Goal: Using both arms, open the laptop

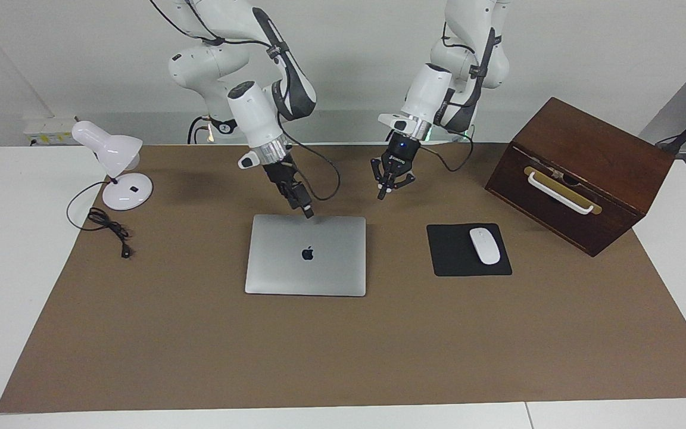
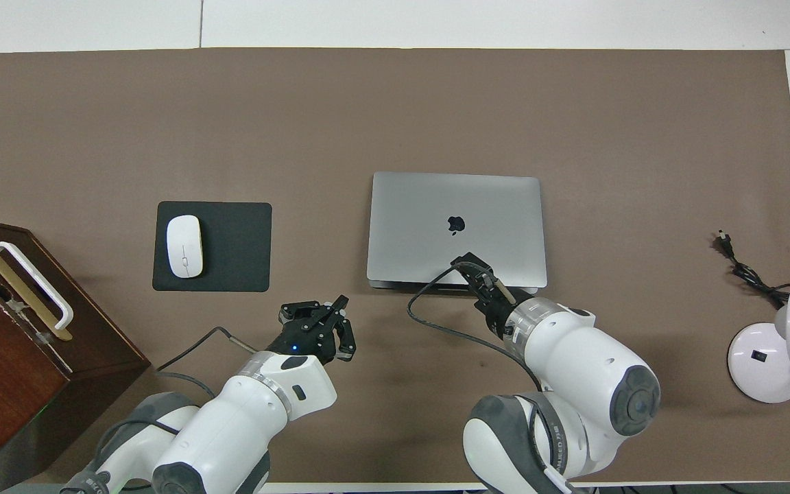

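Note:
The silver-grey laptop (image 1: 306, 255) lies closed and flat on the brown mat, apple logo up; it also shows in the overhead view (image 2: 457, 230). My right gripper (image 1: 306, 210) is tilted down with its tip at the laptop's edge nearest the robots, about mid-edge, fingers together and holding nothing; it shows in the overhead view (image 2: 476, 269) too. My left gripper (image 1: 388, 186) hangs open and empty over bare mat between the laptop and the mouse pad, closer to the robots than both; it also shows in the overhead view (image 2: 323, 322).
A black mouse pad (image 1: 456, 262) with a white mouse (image 1: 484, 245) lies toward the left arm's end. A dark wooden box (image 1: 581, 173) with a white handle stands past it. A white desk lamp (image 1: 118, 170) and its black cord (image 1: 108, 229) sit at the right arm's end.

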You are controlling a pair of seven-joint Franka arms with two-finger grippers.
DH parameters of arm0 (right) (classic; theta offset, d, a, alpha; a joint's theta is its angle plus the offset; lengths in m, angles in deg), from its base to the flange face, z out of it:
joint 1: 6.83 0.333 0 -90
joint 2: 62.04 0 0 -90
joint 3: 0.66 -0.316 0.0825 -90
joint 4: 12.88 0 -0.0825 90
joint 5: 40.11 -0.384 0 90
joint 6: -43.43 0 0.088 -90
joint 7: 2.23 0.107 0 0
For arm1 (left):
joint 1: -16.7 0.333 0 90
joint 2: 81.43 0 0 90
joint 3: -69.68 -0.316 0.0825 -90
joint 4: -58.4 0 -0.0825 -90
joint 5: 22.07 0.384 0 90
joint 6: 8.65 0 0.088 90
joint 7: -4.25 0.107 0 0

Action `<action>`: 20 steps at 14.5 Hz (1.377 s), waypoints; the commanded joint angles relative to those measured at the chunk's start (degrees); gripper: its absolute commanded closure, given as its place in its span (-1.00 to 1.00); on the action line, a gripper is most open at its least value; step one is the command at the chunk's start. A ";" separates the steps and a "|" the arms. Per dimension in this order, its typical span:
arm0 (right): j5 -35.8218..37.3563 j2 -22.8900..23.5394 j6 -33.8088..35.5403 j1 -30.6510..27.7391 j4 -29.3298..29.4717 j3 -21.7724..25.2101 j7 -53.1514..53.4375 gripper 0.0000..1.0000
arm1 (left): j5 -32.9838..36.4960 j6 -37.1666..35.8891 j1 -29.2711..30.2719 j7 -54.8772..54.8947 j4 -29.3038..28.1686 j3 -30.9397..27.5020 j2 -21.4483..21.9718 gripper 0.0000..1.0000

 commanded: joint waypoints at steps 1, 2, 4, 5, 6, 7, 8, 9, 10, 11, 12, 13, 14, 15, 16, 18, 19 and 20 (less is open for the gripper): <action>-1.45 -0.61 -0.55 0.17 -0.87 0.19 -0.31 -1.00 | -0.76 2.76 -2.76 0.92 -1.80 -0.83 -0.25 1.00; -1.45 -0.52 -0.55 -0.18 -0.87 0.19 -0.57 -1.00 | -0.76 3.11 -3.29 1.01 -2.07 -0.83 -0.33 1.00; -1.45 -0.43 -0.46 -1.23 -0.87 0.19 -2.24 -1.00 | -0.68 3.90 -3.65 1.01 -2.07 -0.83 -1.29 1.00; -1.45 -0.43 -0.37 -1.94 -0.78 0.19 -3.03 -1.00 | -0.76 5.21 -4.17 1.10 -2.07 -0.92 -2.35 1.00; -1.45 -0.26 -0.29 -2.38 -0.78 0.19 -3.64 -1.00 | -0.76 6.18 -4.44 1.01 -1.90 -0.92 -3.57 1.00; -1.45 -0.17 -0.37 -2.56 -0.78 0.19 -4.17 -1.00 | -0.76 7.76 -4.44 1.01 -1.90 -0.92 -4.02 1.00; -1.45 0.36 -0.37 -2.56 -0.70 0.19 -4.35 -1.00 | -0.76 8.47 -4.53 1.01 -1.90 -0.92 -5.68 1.00; -1.45 0.62 -0.37 -2.73 -0.52 0.19 -4.53 -1.00 | -0.76 8.48 -4.53 1.10 -1.55 -1.00 -6.65 1.00; -1.36 0.71 -0.37 -3.17 -0.43 0.19 -4.62 -1.00 | -0.76 8.56 -4.53 1.10 -1.28 -1.01 -7.36 1.00; -1.45 0.71 -0.37 -3.17 -0.43 0.19 -5.05 -1.00 | -0.76 8.56 -4.44 1.10 -1.02 -1.01 -7.54 1.00; -1.45 0.71 -0.37 -3.17 -0.34 0.19 -5.23 -1.00 | -0.76 8.56 -4.27 1.10 -0.76 -1.01 -7.63 1.00; -1.45 0.71 -0.37 -3.17 -0.34 0.19 -5.23 -1.00 | -0.76 8.56 -3.83 1.10 0.20 -1.01 -8.15 1.00; -1.45 0.71 -0.37 -3.26 -0.34 0.19 -5.23 -1.00 | -0.76 8.56 -3.56 1.27 1.43 -1.09 -9.64 1.00; -1.45 0.71 -0.37 -3.26 -0.34 0.19 -5.23 -1.00 | -0.76 8.56 -3.39 1.62 2.83 -1.09 -11.13 1.00; -1.45 0.71 -0.37 -3.26 -0.34 0.19 -5.23 -1.00 | -0.76 8.56 -3.30 2.32 4.76 -1.09 -13.67 1.00; -1.45 0.80 -0.37 -3.35 -0.34 0.19 -5.32 -1.00 | -0.76 8.56 -3.30 2.42 7.49 -1.18 -16.67 1.00; -1.45 0.97 -0.37 -3.44 -0.26 0.19 -5.32 -1.00 | -0.76 8.56 -3.30 2.50 7.85 -1.18 -16.86 1.00; -1.45 1.06 -0.37 -3.79 -0.17 0.19 -5.41 -1.00 | -0.76 8.56 -3.30 2.42 7.95 -1.18 -16.95 1.00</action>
